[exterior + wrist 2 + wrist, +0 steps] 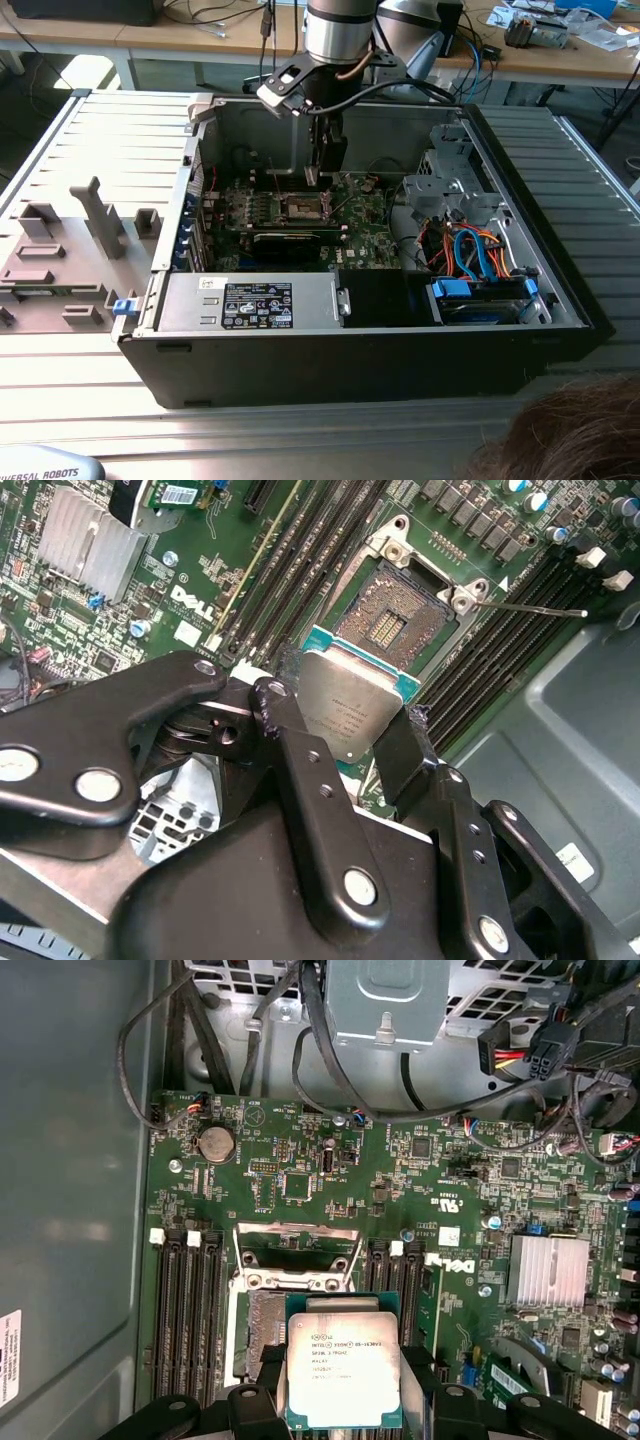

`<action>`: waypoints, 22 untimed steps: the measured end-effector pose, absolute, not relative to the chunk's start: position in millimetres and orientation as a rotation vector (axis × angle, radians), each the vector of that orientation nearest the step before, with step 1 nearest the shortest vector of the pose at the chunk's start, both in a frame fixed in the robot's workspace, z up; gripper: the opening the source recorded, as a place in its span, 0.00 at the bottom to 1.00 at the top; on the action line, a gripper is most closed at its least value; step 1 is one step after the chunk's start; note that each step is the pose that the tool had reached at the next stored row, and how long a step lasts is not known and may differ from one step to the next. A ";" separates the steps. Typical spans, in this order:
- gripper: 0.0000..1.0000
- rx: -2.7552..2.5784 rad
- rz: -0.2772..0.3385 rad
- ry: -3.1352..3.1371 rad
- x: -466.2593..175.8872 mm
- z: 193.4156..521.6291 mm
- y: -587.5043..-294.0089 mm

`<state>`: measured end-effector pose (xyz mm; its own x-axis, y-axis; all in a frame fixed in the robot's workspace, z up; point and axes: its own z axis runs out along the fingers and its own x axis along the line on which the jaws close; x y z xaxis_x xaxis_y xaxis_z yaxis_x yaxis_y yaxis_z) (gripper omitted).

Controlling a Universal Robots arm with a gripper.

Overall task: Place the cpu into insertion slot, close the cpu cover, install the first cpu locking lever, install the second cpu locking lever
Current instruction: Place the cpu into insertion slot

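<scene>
Item: we logged the gripper (340, 708) clamped on the cpu (343, 1370) by two opposite edges, held over the open insertion slot (392, 620) and not yet seated; risk, in our judgement: a tilted or offset descent could damage the slot.

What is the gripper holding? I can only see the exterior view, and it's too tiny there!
Observer: The gripper is shut on the cpu. In the second wrist view its fingers pinch two opposite edges.
Operator: Is the cpu in the slot yet?
Observer: No. In the second wrist view the slot lies bare beyond the chip, its dark centre uncovered.
Operator: Is the cover open?
Observer: Yes. In the first wrist view the cover is swung up off the slot.
</scene>
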<state>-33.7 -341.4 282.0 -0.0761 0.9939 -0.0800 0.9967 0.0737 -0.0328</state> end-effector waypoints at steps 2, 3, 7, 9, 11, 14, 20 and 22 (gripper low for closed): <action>0.54 2.110 -0.122 2.275 -33.7 281.5 -341.4; 0.54 2.110 -0.122 2.275 -33.7 281.1 -341.3; 0.54 2.110 -0.122 2.275 -33.7 280.5 -341.4; 0.54 2.110 -0.122 2.275 -33.7 278.0 -341.3; 0.54 2.110 -0.122 2.275 -33.7 277.7 -341.4; 0.54 2.110 -0.122 2.275 -33.7 273.2 -341.4; 0.54 2.110 -0.122 2.275 -33.7 266.9 -341.4; 0.54 2.110 -0.122 2.275 -33.7 265.6 -341.4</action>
